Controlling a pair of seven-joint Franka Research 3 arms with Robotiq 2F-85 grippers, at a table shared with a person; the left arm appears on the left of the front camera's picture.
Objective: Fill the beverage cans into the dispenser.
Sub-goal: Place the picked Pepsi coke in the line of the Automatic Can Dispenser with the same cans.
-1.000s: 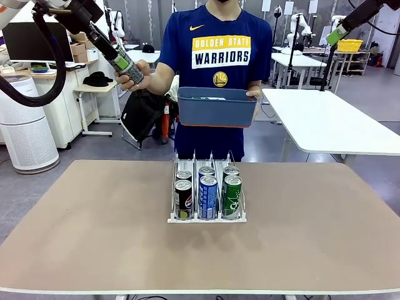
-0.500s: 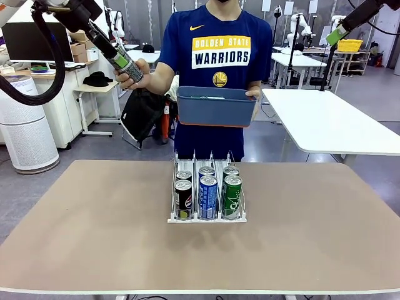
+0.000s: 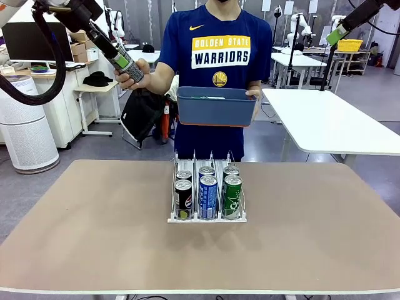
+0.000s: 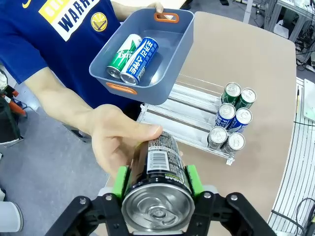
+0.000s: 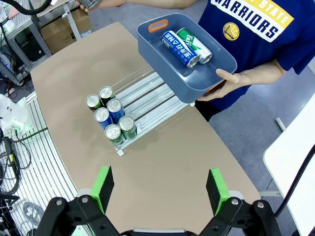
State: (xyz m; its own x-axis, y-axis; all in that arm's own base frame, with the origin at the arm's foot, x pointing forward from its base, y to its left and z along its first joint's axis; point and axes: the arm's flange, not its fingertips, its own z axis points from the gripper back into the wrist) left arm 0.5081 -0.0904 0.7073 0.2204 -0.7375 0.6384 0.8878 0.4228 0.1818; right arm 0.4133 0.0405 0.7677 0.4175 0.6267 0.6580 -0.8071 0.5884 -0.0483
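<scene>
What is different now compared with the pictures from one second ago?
The black can, clamped in the left gripper and gripped by the person's hand, did not move. Nothing was released. The tub, the dispenser with six cans and the right gripper stayed put.

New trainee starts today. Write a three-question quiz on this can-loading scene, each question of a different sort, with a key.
1. True or false: the dispenser holds six standing cans, two in each lane.
2. Multiple choice: what is the robot's left hand clamped on?
A) a green can
B) the black can, which the person's hand also grips
C) nothing
3. Fill in the blank: the blue tub that the person carries holds ___ loose cans, lying on their sides.

Key: 1 true; 2 B; 3 two (one green, one blue).
</scene>
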